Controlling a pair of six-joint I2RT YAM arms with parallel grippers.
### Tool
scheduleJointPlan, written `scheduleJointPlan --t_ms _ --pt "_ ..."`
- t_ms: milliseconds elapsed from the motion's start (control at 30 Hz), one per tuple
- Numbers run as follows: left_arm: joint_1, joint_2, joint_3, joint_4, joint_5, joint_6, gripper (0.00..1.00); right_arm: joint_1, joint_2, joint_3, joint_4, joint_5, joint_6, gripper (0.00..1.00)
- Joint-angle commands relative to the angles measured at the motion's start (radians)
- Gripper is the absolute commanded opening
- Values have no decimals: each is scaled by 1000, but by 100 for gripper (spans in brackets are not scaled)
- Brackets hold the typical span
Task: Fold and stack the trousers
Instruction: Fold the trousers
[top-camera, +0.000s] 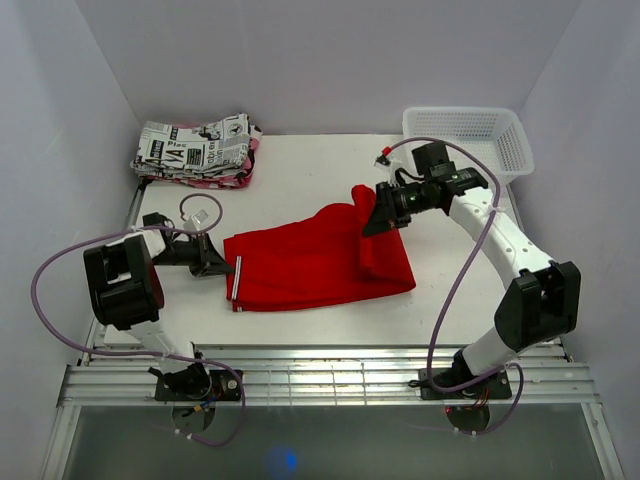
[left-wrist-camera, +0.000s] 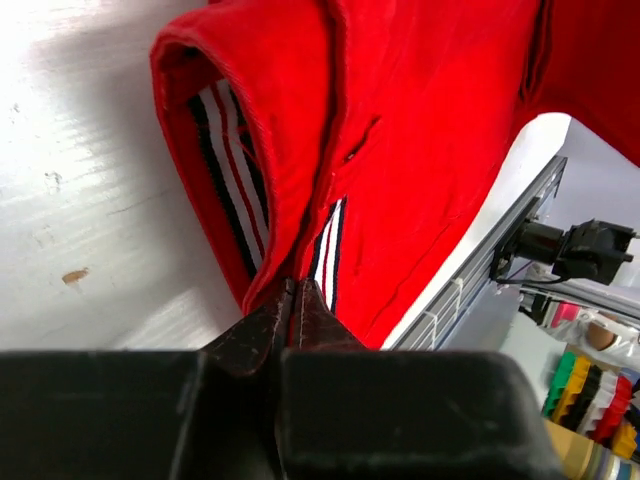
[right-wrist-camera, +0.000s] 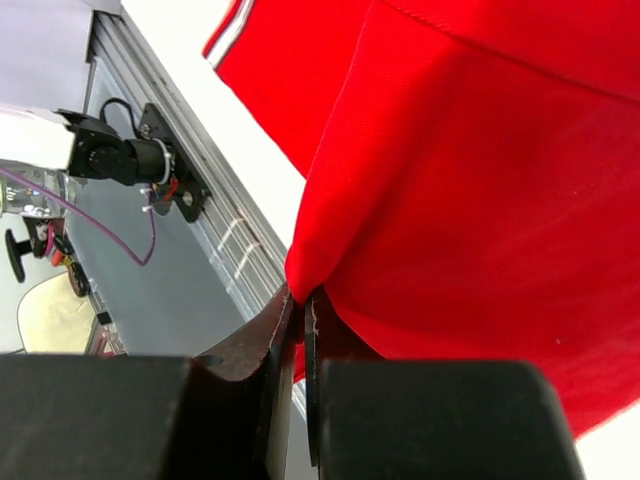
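**Inspector:** Where did the garment lie?

**Assessor:** The plain bright red soft-fabric trousers (top-camera: 320, 262) lay partly folded on the white table (top-camera: 300, 175). They were nearer the arm bases than the folded black-and-white newspaper-print garment (top-camera: 195, 150), and to its right. Their long axis ran side to side, with the waistband end towards the printed garment and the leg end away from it.

**Inspector:** And the end effectors?

**Assessor:** The black two-finger left gripper (top-camera: 222, 266) had its fingertips drawn together on the waistband edge, with cloth pinched between them. The right gripper (top-camera: 375, 222) was likewise clamped on a fold of leg cloth, held raised at the end farthest from the printed garment.

**Inspector:** What did the coming move depend on?

**Assessor:** In my judgement, that axis. Each arm held one end, so a fold would carry one end over the other along it. The printed garment lay beyond the waistband end — the left arm was the nearer to it.

**Inspector:** Any markings?

**Assessor:** No brand or label showed on the trousers, only a white, dark and red striped band inside the waistband. The printed garment bore bold newspaper lettering — too small to read.
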Motion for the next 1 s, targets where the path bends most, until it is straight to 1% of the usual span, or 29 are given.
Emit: scheduleJointPlan --t_ms 0,33,200,300,567,700,967 --pt "-5 3 -8 56 61 -27 4 80 -1 29 174 19 171 8" --pt "-6 6 -10 62 60 -32 0 124 19 34 212 42 190 8" --pt "-15 14 -22 91 58 -67 0 262 126 109 289 87 285 8" --pt "-17 14 -28 97 55 -74 0 315 204 170 309 96 310 8" --pt "-18 1 -48 120 46 -109 0 396 361 336 338 130 397 8" --pt "-17 -6 -57 125 37 -123 0 434 432 389 352 133 421 8" --pt "-18 0 -68 140 32 -144 0 490 507 477 381 151 464 8"
